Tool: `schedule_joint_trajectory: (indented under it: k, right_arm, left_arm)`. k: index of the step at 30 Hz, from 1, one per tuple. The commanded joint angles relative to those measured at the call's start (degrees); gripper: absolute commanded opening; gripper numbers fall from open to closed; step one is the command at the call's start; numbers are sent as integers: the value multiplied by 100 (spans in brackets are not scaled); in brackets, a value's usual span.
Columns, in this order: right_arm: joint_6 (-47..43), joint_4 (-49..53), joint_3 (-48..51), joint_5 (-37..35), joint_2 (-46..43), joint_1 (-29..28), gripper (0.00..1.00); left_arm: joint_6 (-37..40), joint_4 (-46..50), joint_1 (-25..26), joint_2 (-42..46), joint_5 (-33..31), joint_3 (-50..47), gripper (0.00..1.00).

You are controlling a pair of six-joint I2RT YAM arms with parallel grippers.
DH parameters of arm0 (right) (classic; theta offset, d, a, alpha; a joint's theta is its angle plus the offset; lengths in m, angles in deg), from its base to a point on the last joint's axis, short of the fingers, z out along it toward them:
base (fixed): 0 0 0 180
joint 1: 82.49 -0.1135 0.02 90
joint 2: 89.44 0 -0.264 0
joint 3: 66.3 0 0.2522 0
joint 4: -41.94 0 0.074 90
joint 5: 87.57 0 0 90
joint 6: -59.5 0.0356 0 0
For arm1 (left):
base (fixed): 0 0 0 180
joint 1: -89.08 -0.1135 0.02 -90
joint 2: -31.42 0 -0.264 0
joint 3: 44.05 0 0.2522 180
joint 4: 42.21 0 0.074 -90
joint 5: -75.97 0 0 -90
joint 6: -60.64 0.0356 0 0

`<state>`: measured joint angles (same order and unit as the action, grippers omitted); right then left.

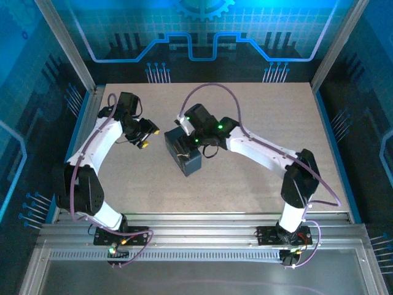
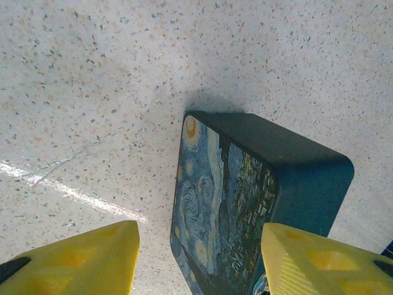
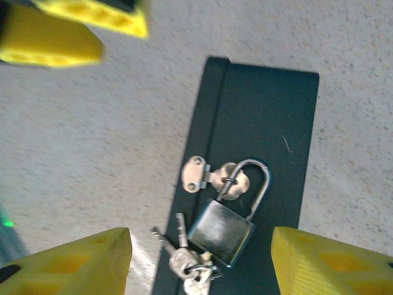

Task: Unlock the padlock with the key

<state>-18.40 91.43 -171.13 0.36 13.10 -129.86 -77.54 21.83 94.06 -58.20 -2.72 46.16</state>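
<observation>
The padlock [image 3: 222, 230], small and silvery, lies on the dark side of the box [image 3: 264, 110], its shackle hooked through the hasp [image 3: 199, 174]. Below its body is a bunch of small keys on a ring; one key [image 3: 180, 228] points up beside the lock. Whether a key sits in the lock I cannot tell. My right gripper [image 3: 199, 270] hovers open over the lock, one yellow finger either side and touching nothing; from above it is over the box [image 1: 186, 136]. My left gripper [image 2: 199, 264] is open, just left of the box [image 1: 150, 138], facing its swirl-painted face [image 2: 209, 209].
The box [image 1: 184, 153] stands near the middle of the speckled tabletop [image 1: 258, 104]. The left gripper's yellow fingers [image 3: 55, 43] appear at the top left of the right wrist view. Metal frame posts border the table on both sides.
</observation>
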Motion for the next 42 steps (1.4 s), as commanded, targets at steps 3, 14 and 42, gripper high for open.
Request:
schedule_joint_trajectory:
  k: [3, 14, 42]
  right_arm:
    - [-270, 878, -410, -808, 401, -139, 62]
    - [-96, 743, -588, -471, 736, -139, 56]
    - [1585, -1074, 471, 2288, -29, 731, 22]
  left_arm:
    - [186, -86, -136, 97, -65, -198, 55]
    - [221, -203, -272, 233, 51, -502, 55]
    - [333, -282, -335, 332, 413, -528, 54]
